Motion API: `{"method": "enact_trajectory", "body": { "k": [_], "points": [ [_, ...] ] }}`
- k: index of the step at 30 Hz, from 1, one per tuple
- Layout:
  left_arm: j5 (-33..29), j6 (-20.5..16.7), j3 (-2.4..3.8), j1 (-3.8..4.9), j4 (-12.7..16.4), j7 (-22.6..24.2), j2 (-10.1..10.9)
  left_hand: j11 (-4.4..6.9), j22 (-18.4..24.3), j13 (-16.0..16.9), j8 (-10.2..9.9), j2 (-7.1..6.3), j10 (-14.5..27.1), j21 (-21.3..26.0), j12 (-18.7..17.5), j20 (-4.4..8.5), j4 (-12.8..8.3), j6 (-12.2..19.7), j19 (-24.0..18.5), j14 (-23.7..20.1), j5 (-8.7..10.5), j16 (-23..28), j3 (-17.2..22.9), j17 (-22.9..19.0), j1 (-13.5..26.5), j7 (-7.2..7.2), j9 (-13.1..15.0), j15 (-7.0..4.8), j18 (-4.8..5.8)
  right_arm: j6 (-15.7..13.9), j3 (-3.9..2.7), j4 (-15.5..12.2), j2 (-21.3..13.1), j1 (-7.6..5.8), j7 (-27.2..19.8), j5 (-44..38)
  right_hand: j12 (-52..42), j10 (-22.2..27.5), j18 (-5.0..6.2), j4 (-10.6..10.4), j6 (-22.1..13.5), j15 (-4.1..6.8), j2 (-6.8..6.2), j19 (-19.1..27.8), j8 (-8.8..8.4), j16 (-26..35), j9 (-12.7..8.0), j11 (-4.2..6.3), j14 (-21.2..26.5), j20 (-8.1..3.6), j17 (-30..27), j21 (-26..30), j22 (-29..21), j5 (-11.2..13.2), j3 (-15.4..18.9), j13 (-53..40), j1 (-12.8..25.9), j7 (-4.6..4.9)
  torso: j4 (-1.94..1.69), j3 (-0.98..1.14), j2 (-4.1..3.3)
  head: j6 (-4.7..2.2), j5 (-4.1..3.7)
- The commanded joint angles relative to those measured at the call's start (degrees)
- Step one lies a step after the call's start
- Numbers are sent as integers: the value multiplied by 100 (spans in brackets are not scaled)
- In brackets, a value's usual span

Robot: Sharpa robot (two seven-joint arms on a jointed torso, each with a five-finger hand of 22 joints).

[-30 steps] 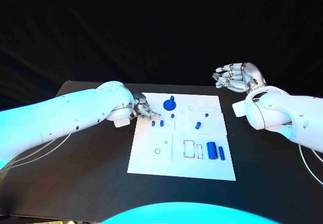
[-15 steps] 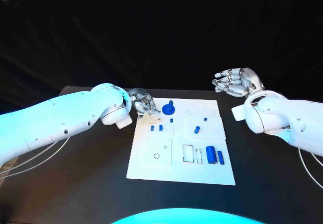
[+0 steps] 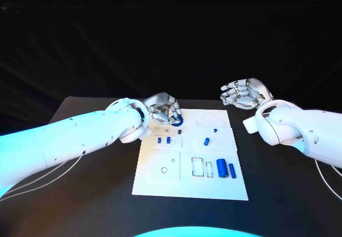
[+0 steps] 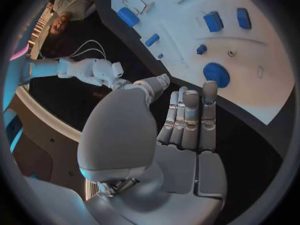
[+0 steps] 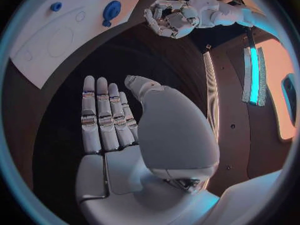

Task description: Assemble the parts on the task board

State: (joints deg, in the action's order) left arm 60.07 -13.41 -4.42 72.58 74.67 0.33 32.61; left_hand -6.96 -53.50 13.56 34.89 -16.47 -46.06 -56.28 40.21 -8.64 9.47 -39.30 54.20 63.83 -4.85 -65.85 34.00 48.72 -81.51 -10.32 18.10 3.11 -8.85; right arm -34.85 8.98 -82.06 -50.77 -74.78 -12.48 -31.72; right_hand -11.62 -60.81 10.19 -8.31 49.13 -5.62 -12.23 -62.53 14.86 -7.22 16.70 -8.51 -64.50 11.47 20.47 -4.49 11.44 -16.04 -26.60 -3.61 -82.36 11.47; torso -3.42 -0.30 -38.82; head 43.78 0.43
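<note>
Round blue part [image 3: 176,121] half hidden behind left robot hand [image 3: 163,110]

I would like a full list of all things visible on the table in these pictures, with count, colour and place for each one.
Black table: one, black, under everything.
White task board: one, white, middle of the table.
Round blue disc part: one, blue, far left corner of the board, beside the left hand's fingers.
Large blue cylinder: one, blue, near right area of the board.
Slim blue rod: one, blue, right of the large cylinder.
Small blue pieces: several, blue, across the middle of the board.
Left hand: silver, at the board's far left corner, empty.
Right hand: silver, raised beyond the board's far right corner, empty.
</note>
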Motion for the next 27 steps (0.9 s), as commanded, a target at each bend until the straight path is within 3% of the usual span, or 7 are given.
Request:
{"method": "enact_trajectory", "body": {
  "k": [1, 7, 16, 22, 27],
  "points": [
    [900, 113, -34, -12, -172, 407, -176, 7, -22, -84, -127, 0, 1, 13, -80, -29, 51, -9, 5, -23, 37, -75, -238, -39, 153, 14, -72, 3, -100, 281, -1, 2, 16, 2, 86, -277, 44, -12, 16, -5, 42, 1, -15, -17, -41, 32, -16, 10, -51, -7, -14, -22, -9, 36, -56, 9, -39, 15, 10, -1, -2, -32, -5],
    [1359, 518, -100, -23, -540, 307, -468, -30, 30, -195, -304, 74, 154, 103, -209, -60, 87, -43, -47, -158, 20, -124, -612, -248, 73, 21, -162, 36, -107, 259, -1, 2, 41, 2, 96, -299, 71, -2, 11, -1, 35, -8, -34, -10, -58, 45, -26, 1, -47, -3, -25, -21, -17, 39, -76, 10, -3, 23, 12, 9, -5, -45, 7],
    [1840, 910, -152, -101, -977, 151, -844, -28, -156, -270, -397, 129, 95, -74, -275, -59, 90, -232, 143, -52, 6, -306, -656, -211, -64, 81, -211, 34, -69, 220, -2, -7, 66, 2, 91, -290, 97, -1, 7, -9, 40, -18, -55, 4, -72, 61, -36, -8, -41, 6, -37, -16, -30, 44, -91, 8, 60, 31, 15, 2, -11, -15, -5],
    [2002, 1116, -164, -150, -1135, 10, -959, -14, -344, -312, -481, 131, 16, -261, -317, -53, 124, -345, 325, 88, 7, -476, -680, -86, -79, 93, -247, 25, -26, 193, -2, -19, 72, 2, 90, -276, 108, -3, 7, -16, 40, -21, -66, 8, -79, 67, -41, -12, -42, 11, -42, -14, -37, 45, -95, 6, 95, 38, 7, 11, -9, 12, -19],
    [2070, 1063, -168, -211, -1225, -64, -1025, -6, -378, -351, -568, 151, -43, -295, -366, -44, 119, -404, 345, 105, -13, -539, -637, -103, -146, 74, -281, 16, -24, 179, -2, -36, 73, 2, 86, -275, 112, -5, 7, -21, 42, -23, -67, 9, -82, 69, -42, -13, -43, 13, -44, -13, -40, 46, -97, 6, 111, 41, 4, 4, -4, 20, -38]
  ]
}}
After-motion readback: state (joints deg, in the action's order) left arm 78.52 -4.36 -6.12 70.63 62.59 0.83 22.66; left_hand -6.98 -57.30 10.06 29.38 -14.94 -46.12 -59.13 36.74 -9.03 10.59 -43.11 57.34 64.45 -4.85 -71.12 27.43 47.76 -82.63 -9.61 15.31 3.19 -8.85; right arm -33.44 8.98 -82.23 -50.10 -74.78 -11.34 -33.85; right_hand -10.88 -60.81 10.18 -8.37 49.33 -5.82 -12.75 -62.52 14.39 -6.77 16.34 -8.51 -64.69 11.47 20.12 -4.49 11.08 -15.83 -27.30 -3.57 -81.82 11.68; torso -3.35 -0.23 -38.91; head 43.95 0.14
